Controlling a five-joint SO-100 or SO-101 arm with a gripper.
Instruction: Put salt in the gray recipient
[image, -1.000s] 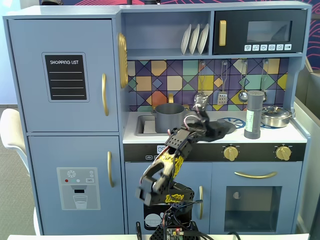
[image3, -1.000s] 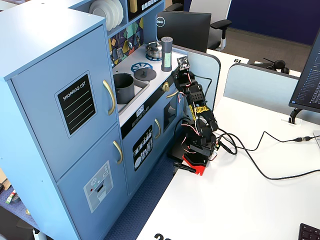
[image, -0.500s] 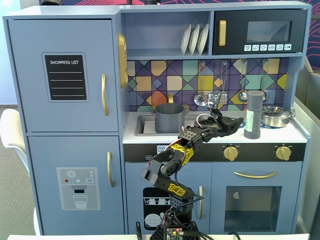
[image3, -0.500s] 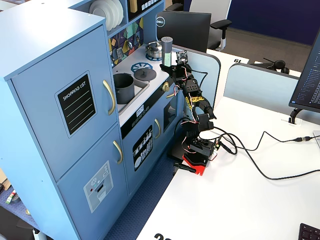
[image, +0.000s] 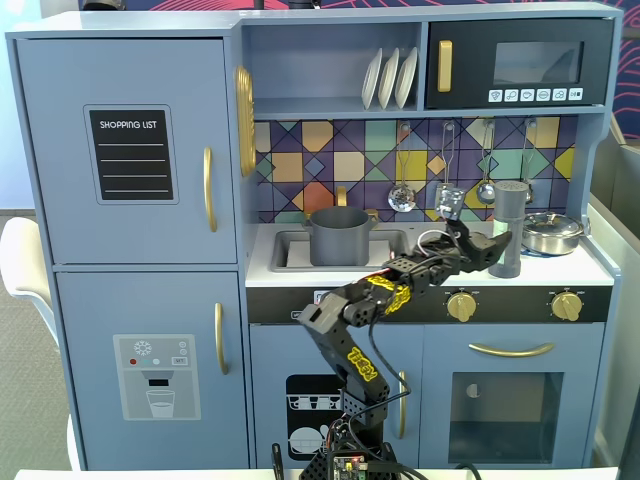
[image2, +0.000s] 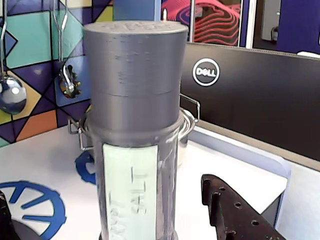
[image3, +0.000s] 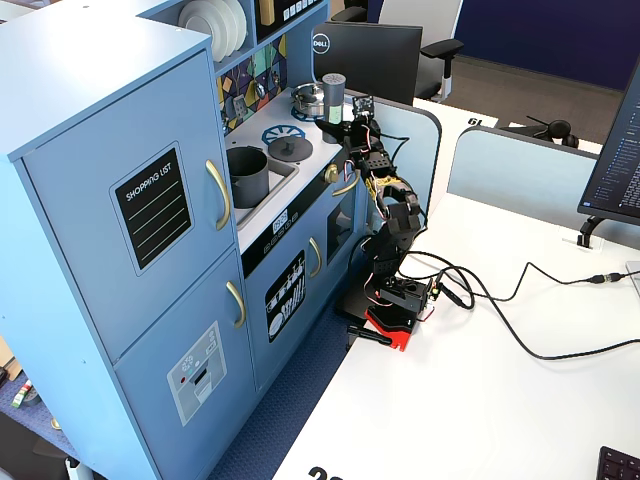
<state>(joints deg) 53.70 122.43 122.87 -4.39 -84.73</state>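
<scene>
Tool (image: 497, 247) now open around salt (image: 510, 228)

A tall slim gray cylindrical salt shaker (image: 510, 228) was seen standing upright on the white countertop (image: 400, 268) of a blue toy kitchen. The black gripper (image: 497, 249) was stretched toward its lower part, at or touching it; jaw state could not be judged. A matte dark-gray cylindrical pot (image: 339, 236) was set in the sink, well apart to the left. A shiny silver lidded pan (image: 552, 233) sat just right of the shaker.

Arm (image: 360, 330) stretched forward, fingers (image2: 235, 215) spread apart
</scene>
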